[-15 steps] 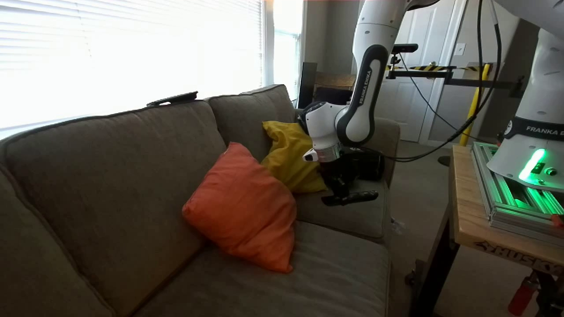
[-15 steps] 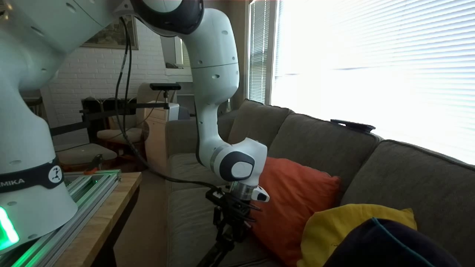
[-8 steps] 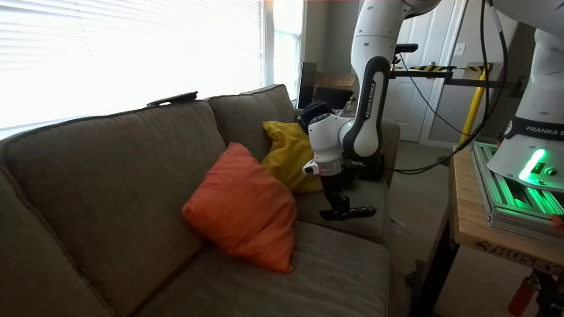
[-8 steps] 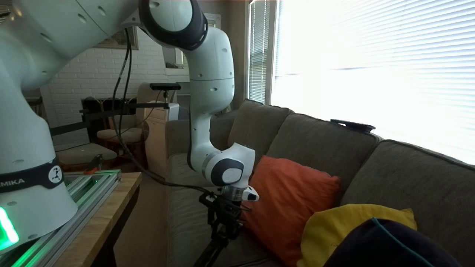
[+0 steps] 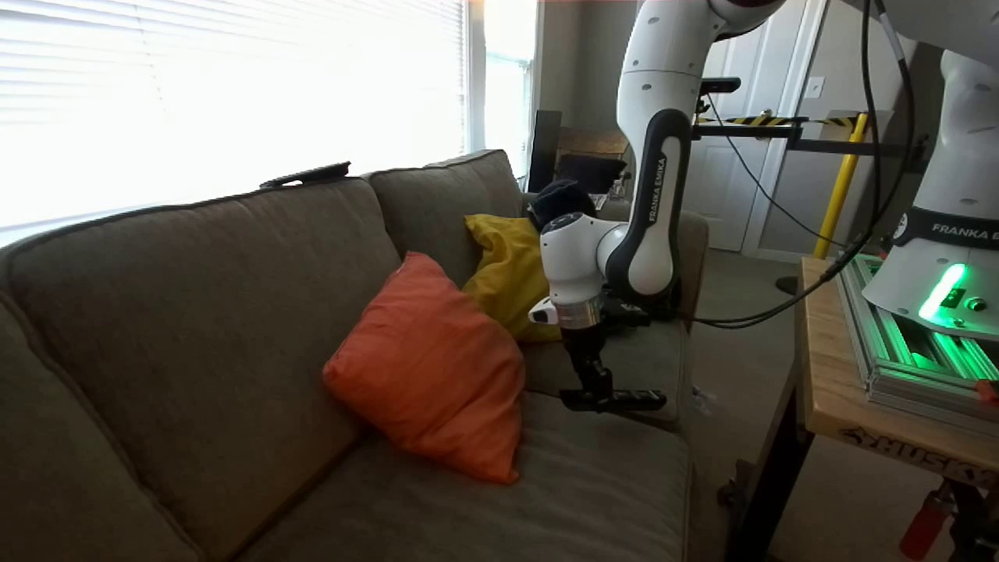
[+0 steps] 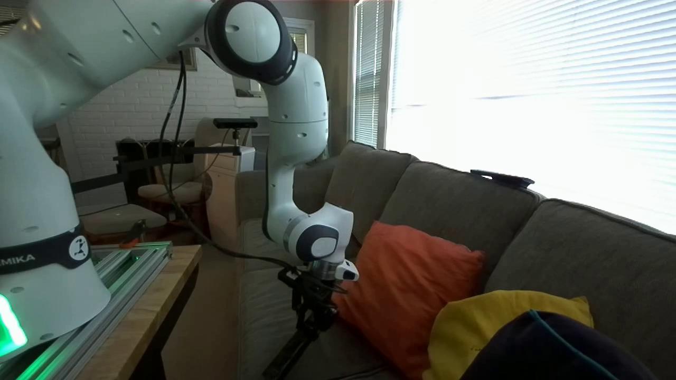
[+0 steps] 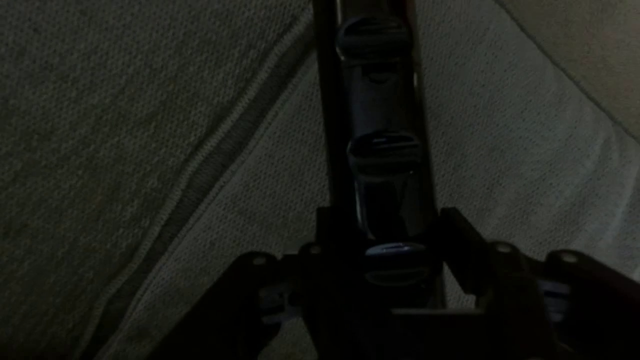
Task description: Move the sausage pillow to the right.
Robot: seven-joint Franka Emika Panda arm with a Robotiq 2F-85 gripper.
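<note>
The sausage pillow, dark navy-black, stands at one end of the sofa past the yellow cushion. In an exterior view its top [image 5: 560, 200] shows behind the arm, which hides much of it. In an exterior view its rounded end [image 6: 560, 348] with teal piping fills the lower right corner. It is out of the wrist view. My gripper [image 5: 597, 390] points down over the seat, apart from the pillow. It is shut on a long black ridged bar [image 7: 385, 115], which also shows in an exterior view [image 6: 288, 354]. Whether the bar touches the seat I cannot tell.
The orange cushion [image 5: 437, 375] leans on the backrest beside the gripper. The mustard-yellow cushion [image 6: 475, 322] sits between it and the sausage pillow. A flat black object [image 5: 308, 176] lies on top of the backrest. The robot's wooden table [image 5: 819, 367] stands across from the sofa seat [image 5: 593, 484].
My gripper has moved down with the black bar in it, away from the sausage pillow and along the front of the orange cushion. The cushions have not moved.
</note>
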